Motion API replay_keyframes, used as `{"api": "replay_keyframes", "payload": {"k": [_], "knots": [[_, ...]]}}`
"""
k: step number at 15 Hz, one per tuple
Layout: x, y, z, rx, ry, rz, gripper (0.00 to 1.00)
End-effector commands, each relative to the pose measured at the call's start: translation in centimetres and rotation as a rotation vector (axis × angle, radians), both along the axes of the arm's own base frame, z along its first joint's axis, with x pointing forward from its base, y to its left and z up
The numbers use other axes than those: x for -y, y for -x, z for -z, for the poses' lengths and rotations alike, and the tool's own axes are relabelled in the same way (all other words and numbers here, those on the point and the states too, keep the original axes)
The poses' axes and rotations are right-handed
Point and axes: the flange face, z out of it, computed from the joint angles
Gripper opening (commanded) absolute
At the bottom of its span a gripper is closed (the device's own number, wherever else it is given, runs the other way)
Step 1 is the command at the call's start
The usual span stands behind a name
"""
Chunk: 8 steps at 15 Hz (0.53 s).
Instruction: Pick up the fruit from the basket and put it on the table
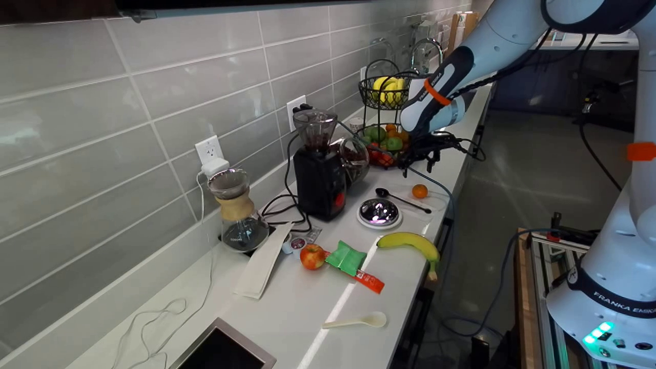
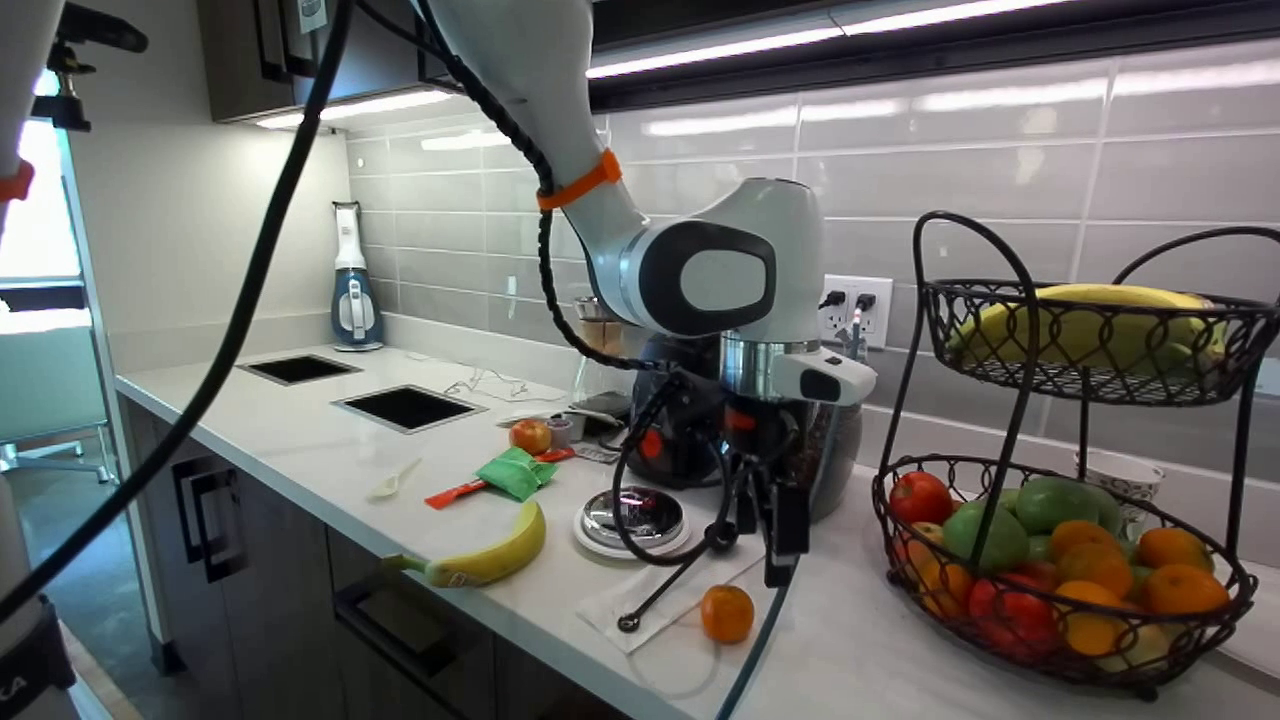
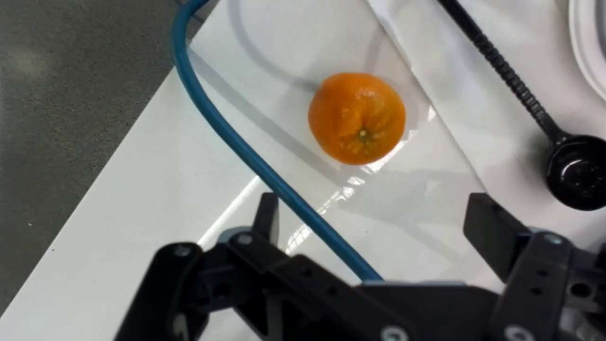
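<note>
The fruit, a small round orange [image 2: 727, 613], rests on the white table [image 2: 850, 630]. It also shows in an exterior view [image 1: 419, 191] and in the wrist view [image 3: 357, 118]. My gripper [image 3: 374, 201] is open with nothing between its fingers; the orange lies just beyond the fingertips in the wrist view, apart from them. In an exterior view the gripper [image 2: 770, 555] points down above the table, close to the orange. The black wire basket [image 2: 1095, 392] stands beside it, holding bananas on top and several round fruits below.
A blue cable [image 3: 246, 156] runs across the table between my fingers and the orange in the wrist view. A black spoon [image 2: 660, 598], a silver-domed disc [image 2: 633, 520], a banana [image 2: 490, 557] and a black grinder [image 1: 319, 184] are nearby. The table's edge is close to the orange.
</note>
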Motion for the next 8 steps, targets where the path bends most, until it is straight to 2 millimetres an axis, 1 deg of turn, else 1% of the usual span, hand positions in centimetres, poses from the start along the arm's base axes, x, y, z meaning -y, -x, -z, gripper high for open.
{"api": "replay_keyframes", "payload": {"k": [1,3,4,8], "knots": [[-0.34,0.83,-0.93,-0.033,0.013,0.021,1.0],[-0.33,0.84,-1.12,-0.037,0.014,0.028,1.0],[0.16,0.21,-0.71,-0.014,0.013,0.014,1.0],[0.13,0.12,-0.84,-0.012,0.013,0.014,1.0]]}}
